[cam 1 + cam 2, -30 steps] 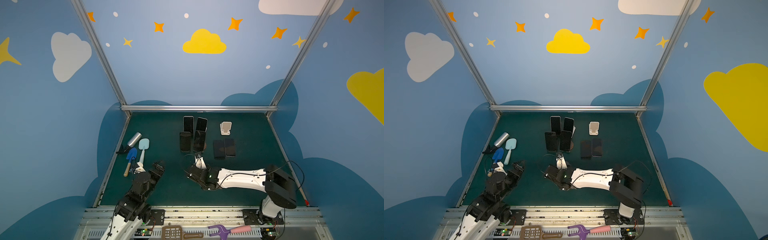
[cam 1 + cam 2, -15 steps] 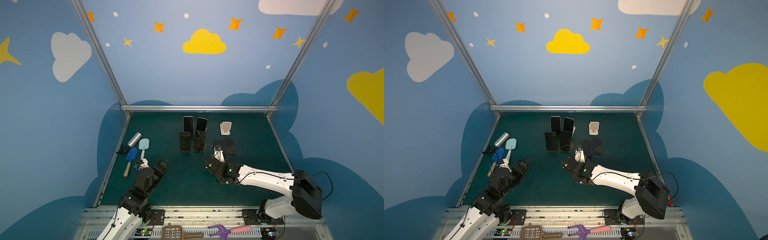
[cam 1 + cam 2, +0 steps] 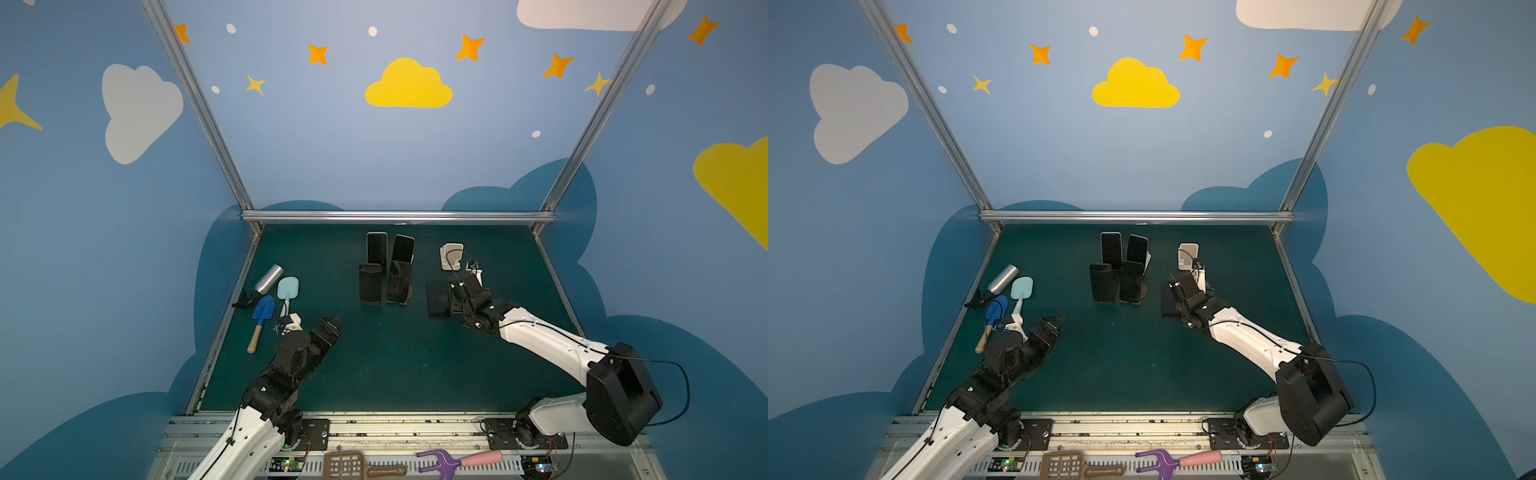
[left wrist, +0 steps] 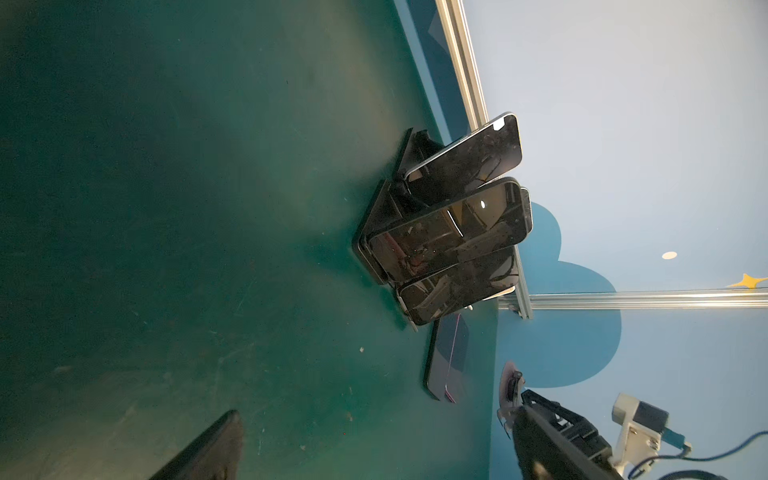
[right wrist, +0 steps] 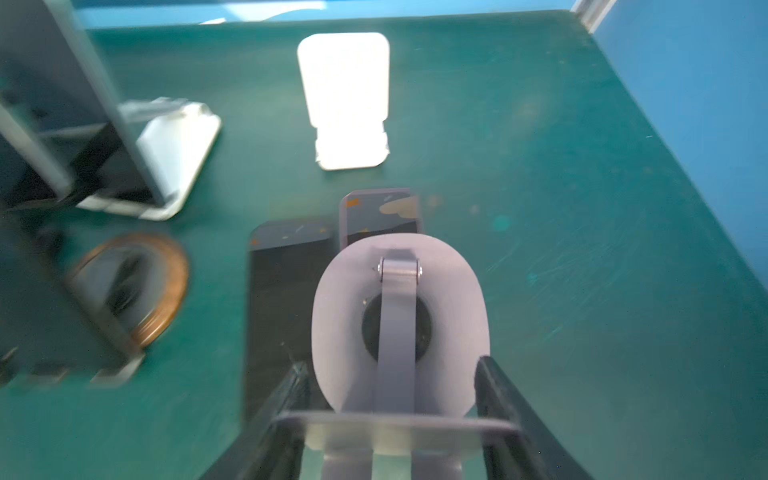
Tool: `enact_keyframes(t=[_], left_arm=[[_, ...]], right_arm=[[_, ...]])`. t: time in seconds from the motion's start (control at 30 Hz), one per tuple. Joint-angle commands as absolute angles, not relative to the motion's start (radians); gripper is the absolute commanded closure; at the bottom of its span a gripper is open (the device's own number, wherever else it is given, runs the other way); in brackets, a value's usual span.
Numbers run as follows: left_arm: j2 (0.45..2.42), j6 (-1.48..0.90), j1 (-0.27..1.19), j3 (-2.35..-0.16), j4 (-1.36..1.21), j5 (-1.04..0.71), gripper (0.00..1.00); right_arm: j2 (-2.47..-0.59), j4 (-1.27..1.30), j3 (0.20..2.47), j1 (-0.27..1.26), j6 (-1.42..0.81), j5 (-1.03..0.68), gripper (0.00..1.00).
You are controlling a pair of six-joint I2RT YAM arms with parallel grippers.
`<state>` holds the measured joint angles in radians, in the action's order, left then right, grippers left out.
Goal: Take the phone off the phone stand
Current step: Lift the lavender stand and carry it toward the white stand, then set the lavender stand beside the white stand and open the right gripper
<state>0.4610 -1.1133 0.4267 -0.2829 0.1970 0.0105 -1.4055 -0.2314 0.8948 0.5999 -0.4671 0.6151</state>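
Note:
Several dark phones stand propped on stands in the middle of the mat, two at the back (image 3: 376,251) and two in front (image 3: 370,284). Two more phones lie flat to their right, one showing in a top view (image 3: 436,299) and both in the right wrist view (image 5: 286,282). My right gripper (image 3: 459,291) (image 5: 390,368) hangs over these flat phones, shut on a pale phone stand (image 5: 399,324) by its base plate. My left gripper (image 3: 330,325) is open and empty above the front-left mat, with two fingers (image 4: 208,449) showing in its wrist view.
An empty white stand (image 3: 451,257) (image 5: 345,99) stands just behind the right gripper. A metal bottle (image 3: 268,279), a pale spatula (image 3: 287,287) and a blue trowel (image 3: 262,309) lie at the left edge. A round wooden stand base (image 5: 166,286) sits under the front-right phone.
The right arm has swung from the front centre to the right and back, carrying the stand over the flat phones. The left arm has shifted slightly forward.

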Motion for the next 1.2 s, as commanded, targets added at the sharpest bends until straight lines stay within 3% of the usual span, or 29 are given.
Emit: enact_keyframes(t=[0.0,0.57,1.0,1.17], left_arm=[[0.469,-1.089,0.429,-0.316,0.163,0.002,0.00],[0.506,-1.070,0.430,-0.314,0.121,0.000,0.00],[0.537,-1.059,0.429,-0.307,0.070,0.021,0.00],[0.540,-1.057,0.430,-0.306,0.058,0.024,0.00]], right_arm=[[-1.446,-0.174,0.965,0.519,-0.385,0.529,0.50],[-1.925,-0.187,1.430,0.240,-0.274,0.298,0.49],[-2.224,-0.492,1.849,0.163,-0.259,0.172,0.49],[-2.255,-0.557,1.893,0.156,-0.269,0.183,0.47]])
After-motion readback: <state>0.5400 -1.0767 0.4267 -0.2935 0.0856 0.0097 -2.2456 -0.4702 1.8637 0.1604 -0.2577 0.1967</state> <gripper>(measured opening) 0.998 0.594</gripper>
